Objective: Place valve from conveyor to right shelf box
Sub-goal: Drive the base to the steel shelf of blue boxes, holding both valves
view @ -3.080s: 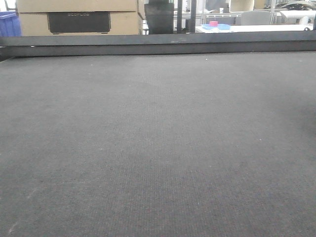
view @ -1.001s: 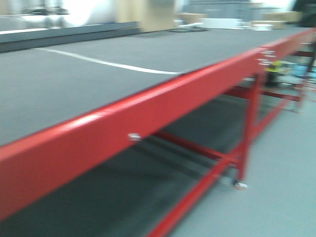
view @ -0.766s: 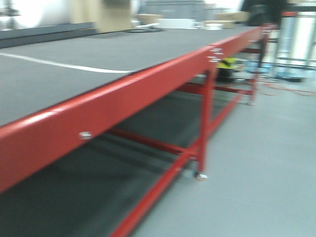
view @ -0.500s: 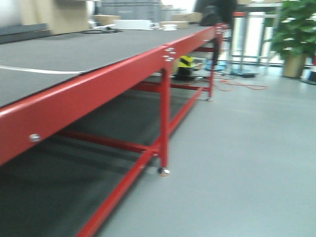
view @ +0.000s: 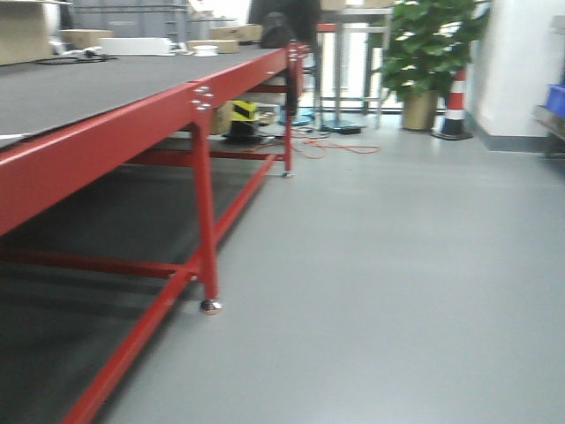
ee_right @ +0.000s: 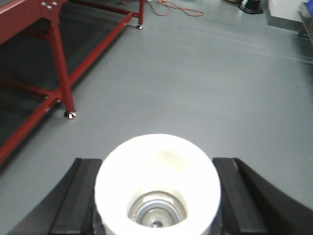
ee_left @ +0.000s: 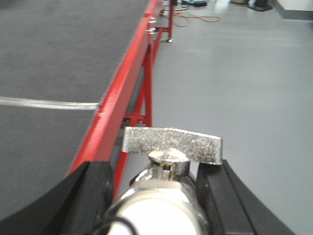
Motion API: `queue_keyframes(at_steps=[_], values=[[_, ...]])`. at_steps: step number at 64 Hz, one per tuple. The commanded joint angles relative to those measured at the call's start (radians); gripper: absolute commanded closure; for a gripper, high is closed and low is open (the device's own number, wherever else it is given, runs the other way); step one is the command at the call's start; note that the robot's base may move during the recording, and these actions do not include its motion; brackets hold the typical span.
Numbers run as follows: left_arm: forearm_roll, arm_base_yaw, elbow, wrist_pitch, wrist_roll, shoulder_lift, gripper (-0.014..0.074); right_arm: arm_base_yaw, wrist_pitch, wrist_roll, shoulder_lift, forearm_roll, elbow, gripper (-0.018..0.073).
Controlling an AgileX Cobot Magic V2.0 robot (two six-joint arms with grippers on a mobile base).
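My left gripper (ee_left: 160, 169) is shut on a valve (ee_left: 171, 144), a chrome body with a flat silver handle across its top and a white end facing the camera. In the right wrist view my right gripper (ee_right: 155, 166) is shut on a second valve (ee_right: 156, 169), seen end-on as a wide white ring with a metal core. The conveyor (view: 79, 84) runs along the left, a dark grey belt on a red frame (view: 132, 124). It also shows left of the left gripper as the conveyor (ee_left: 49, 58). Both grippers hang off the belt, over the floor.
Red conveyor legs (view: 206, 230) and cross bars (ee_right: 56, 58) stand on the grey floor (view: 380, 265). A potted plant (view: 424, 53) and a striped cone (view: 455, 102) are at the back. A blue box on a ledge (view: 554, 99) shows at the right edge. An orange cable (view: 331, 148) lies on the floor.
The front view has swung right, from facing the belt surface to looking along its red frame and out over the floor. The plant, cone and blue box have come into view.
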Motion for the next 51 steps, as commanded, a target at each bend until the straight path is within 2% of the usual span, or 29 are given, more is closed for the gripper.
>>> queue_keyframes(at_steps=[1, 51], values=[[-0.006, -0.006, -0.007, -0.058, -0.006, -0.011, 0.0707, -0.001, -0.073, -0.008, -0.011, -0.004, -0.019, 0.0713], [-0.006, -0.006, -0.007, -0.058, -0.006, -0.011, 0.0707, -0.001, -0.073, -0.008, -0.011, -0.004, -0.019, 0.0713]])
